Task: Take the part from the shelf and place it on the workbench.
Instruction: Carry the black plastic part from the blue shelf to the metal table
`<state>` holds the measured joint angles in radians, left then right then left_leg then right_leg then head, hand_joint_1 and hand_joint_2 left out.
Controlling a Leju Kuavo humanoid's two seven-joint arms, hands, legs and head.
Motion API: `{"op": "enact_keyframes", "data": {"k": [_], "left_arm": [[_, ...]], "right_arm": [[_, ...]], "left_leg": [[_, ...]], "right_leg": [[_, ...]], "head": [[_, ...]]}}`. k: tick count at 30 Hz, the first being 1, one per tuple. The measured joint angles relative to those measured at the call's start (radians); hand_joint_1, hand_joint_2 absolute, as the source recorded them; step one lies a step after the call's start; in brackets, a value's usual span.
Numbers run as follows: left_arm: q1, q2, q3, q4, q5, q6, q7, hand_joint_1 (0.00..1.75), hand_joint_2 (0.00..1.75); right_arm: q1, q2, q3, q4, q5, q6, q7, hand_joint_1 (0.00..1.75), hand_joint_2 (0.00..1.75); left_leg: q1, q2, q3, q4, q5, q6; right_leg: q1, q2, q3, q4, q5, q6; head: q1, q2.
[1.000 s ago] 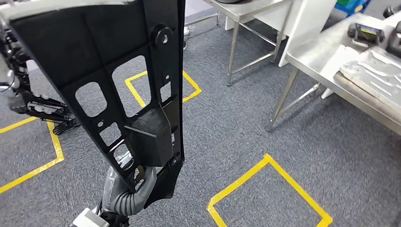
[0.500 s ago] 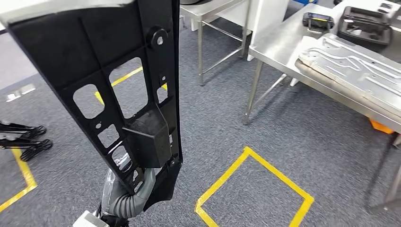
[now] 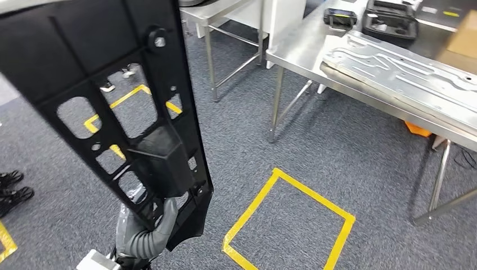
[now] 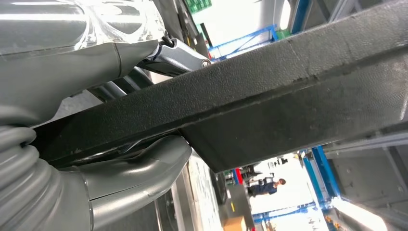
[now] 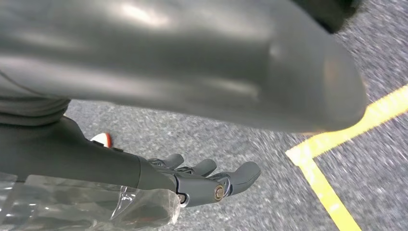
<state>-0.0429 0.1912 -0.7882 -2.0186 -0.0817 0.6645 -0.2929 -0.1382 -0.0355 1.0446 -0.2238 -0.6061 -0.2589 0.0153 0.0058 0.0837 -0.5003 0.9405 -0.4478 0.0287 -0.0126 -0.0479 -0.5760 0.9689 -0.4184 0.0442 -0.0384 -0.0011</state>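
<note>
Head view: left hand holds part; workbench beyond.

tabletop: bare stainless steel tabletop; carries a long grey stamped metal panel, two black cases
floor: grey carpet floor; yellow tape squares

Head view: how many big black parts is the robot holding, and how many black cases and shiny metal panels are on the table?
Black part, held by the left hand: 1
Black cases on the workbench: 2
Silver metal panel on the workbench: 1
Total: 4
</note>
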Motion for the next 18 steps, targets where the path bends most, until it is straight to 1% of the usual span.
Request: {"op": "enact_keyframes", "data": {"k": [1,2,3,4,5,6,7,8,9,10,11,12,13,14,15,16,17,18], "left_arm": [[0.003,0.004,0.005,-0.002,0.008,0.001,-0.007,1.75,1.75],[0.003,0.007,0.008,-0.004,0.015,0.001,-0.013,1.75,1.75],[0.004,0.010,0.012,-0.005,0.023,-0.002,-0.018,1.75,1.75],[0.004,0.013,0.016,-0.005,0.029,-0.007,-0.022,1.75,1.75],[0.003,0.017,0.019,-0.006,0.034,-0.014,-0.025,1.75,1.75],[0.002,0.020,0.022,-0.006,0.038,-0.023,-0.028,1.75,1.75],[0.001,0.022,0.025,-0.006,0.042,-0.037,-0.029,1.75,1.75],[-0.003,0.024,0.026,-0.006,0.046,-0.052,-0.029,1.75,1.75],[-0.008,0.025,0.028,-0.006,0.051,-0.070,-0.027,1.75,1.75],[-0.016,0.026,0.028,-0.006,0.056,-0.090,-0.025,1.75,1.75],[-0.026,0.026,0.029,-0.006,0.060,-0.106,-0.021,1.75,1.75],[-0.037,0.026,0.029,-0.006,0.065,-0.121,-0.017,1.75,1.75],[-0.048,0.026,0.029,-0.006,0.069,-0.132,-0.013,1.75,1.75],[-0.058,0.026,0.030,-0.005,0.074,-0.142,-0.010,1.75,1.75],[-0.066,0.026,0.030,-0.005,0.078,-0.152,-0.006,1.75,1.75],[-0.075,0.026,0.029,-0.004,0.083,-0.162,-0.002,1.75,1.75],[-0.083,0.027,0.029,-0.003,0.088,-0.173,0.002,1.75,1.75],[-0.092,0.027,0.029,-0.001,0.092,-0.183,0.006,1.75,1.75]], "right_arm": [[-0.007,0.002,0.002,0.000,0.005,-0.003,0.005,0.00,0.00],[-0.012,0.002,0.005,0.000,0.010,-0.006,0.009,0.00,0.00],[-0.016,0.002,0.007,0.000,0.013,-0.008,0.012,0.00,0.00],[-0.018,0.000,0.009,0.000,0.014,-0.009,0.013,0.00,0.00],[-0.022,-0.001,0.010,0.000,0.014,-0.011,0.013,0.00,0.00],[-0.025,-0.002,0.012,0.000,0.012,-0.012,0.012,0.00,0.00],[-0.028,-0.003,0.014,0.000,0.010,-0.014,0.008,0.00,0.00],[-0.030,-0.004,0.015,0.000,0.007,-0.015,0.004,0.00,0.00],[-0.031,-0.004,0.016,0.000,0.004,-0.017,-0.002,0.00,0.00],[-0.031,-0.005,0.016,0.000,0.001,-0.019,-0.007,0.00,0.00],[-0.031,-0.005,0.016,0.000,-0.002,-0.021,-0.012,0.00,0.00],[-0.031,-0.005,0.016,0.000,-0.005,-0.024,-0.016,0.00,0.00],[-0.032,-0.005,0.016,0.000,-0.007,-0.026,-0.020,0.00,0.00],[-0.033,-0.005,0.016,0.000,-0.010,-0.029,-0.024,0.00,0.00],[-0.033,-0.005,0.016,0.000,-0.013,-0.031,-0.028,0.00,0.00],[-0.033,-0.005,0.016,0.000,-0.017,-0.033,-0.032,0.00,0.00],[-0.031,-0.005,0.016,0.000,-0.020,-0.035,-0.035,0.00,0.00],[-0.028,-0.007,0.016,0.000,-0.023,-0.036,-0.038,0.00,0.00]], "left_leg": [[-0.001,0.007,0.001,-0.001,-0.002,-0.006],[-0.001,0.013,0.003,-0.002,-0.002,-0.011],[0.002,0.012,0.003,-0.001,-0.005,-0.017],[0.006,-0.001,-0.001,0.012,-0.016,-0.023],[0.008,-0.020,-0.015,0.044,-0.038,-0.027],[0.010,-0.043,-0.041,0.100,-0.069,-0.031],[0.010,-0.061,-0.076,0.177,-0.106,-0.032],[0.010,-0.069,-0.112,0.251,-0.135,-0.033],[0.010,-0.072,-0.138,0.303,-0.148,-0.034],[0.010,-0.074,-0.147,0.317,-0.141,-0.033],[0.010,-0.075,-0.136,0.285,-0.114,-0.032],[0.011,-0.084,-0.108,0.220,-0.075,-0.029],[0.013,-0.107,-0.076,0.143,-0.038,-0.026],[0.015,-0.135,-0.049,0.077,-0.012,-0.023],[0.016,-0.159,-0.032,0.034,0.002,-0.020],[0.015,-0.173,-0.026,0.017,0.004,-0.017],[0.013,-0.170,-0.026,0.015,0.005,-0.013],[0.012,-0.159,-0.026,0.015,0.007,-0.008]], "right_leg": [[0.004,0.003,0.000,-0.005,-0.003,-0.006],[0.005,0.012,-0.002,-0.006,-0.002,-0.014],[0.005,0.020,-0.002,-0.008,-0.001,-0.020],[0.003,0.028,-0.002,-0.010,0.001,-0.026],[0.001,0.035,-0.002,-0.012,0.004,-0.032],[-0.001,0.043,-0.002,-0.013,0.006,-0.036],[0.000,0.052,-0.004,-0.013,0.007,-0.039],[0.000,0.063,-0.005,-0.013,0.008,-0.041],[0.001,0.074,-0.005,-0.012,0.009,-0.042],[0.001,0.087,-0.005,-0.012,0.009,-0.042],[0.001,0.099,-0.004,-0.012,0.009,-0.041],[0.001,0.112,-0.002,-0.012,0.009,-0.041],[0.001,0.124,-0.001,-0.012,0.010,-0.039],[0.002,0.136,-0.003,-0.010,0.011,-0.036],[0.002,0.148,-0.007,-0.010,0.013,-0.031],[0.002,0.159,-0.013,-0.010,0.016,-0.024],[0.001,0.170,-0.018,-0.010,0.020,-0.017],[-0.002,0.180,-0.022,-0.013,0.024,-0.009]], "head": [[-0.001,0.000],[-0.002,0.000],[-0.002,0.000],[-0.003,0.000],[-0.004,0.000],[-0.005,0.000],[-0.006,0.000],[-0.006,0.000],[-0.006,0.000],[-0.007,0.000],[-0.007,0.000],[-0.007,0.000],[-0.007,0.000],[-0.007,0.000],[-0.006,0.000],[-0.006,0.000],[-0.005,0.000],[-0.005,0.000]]}}
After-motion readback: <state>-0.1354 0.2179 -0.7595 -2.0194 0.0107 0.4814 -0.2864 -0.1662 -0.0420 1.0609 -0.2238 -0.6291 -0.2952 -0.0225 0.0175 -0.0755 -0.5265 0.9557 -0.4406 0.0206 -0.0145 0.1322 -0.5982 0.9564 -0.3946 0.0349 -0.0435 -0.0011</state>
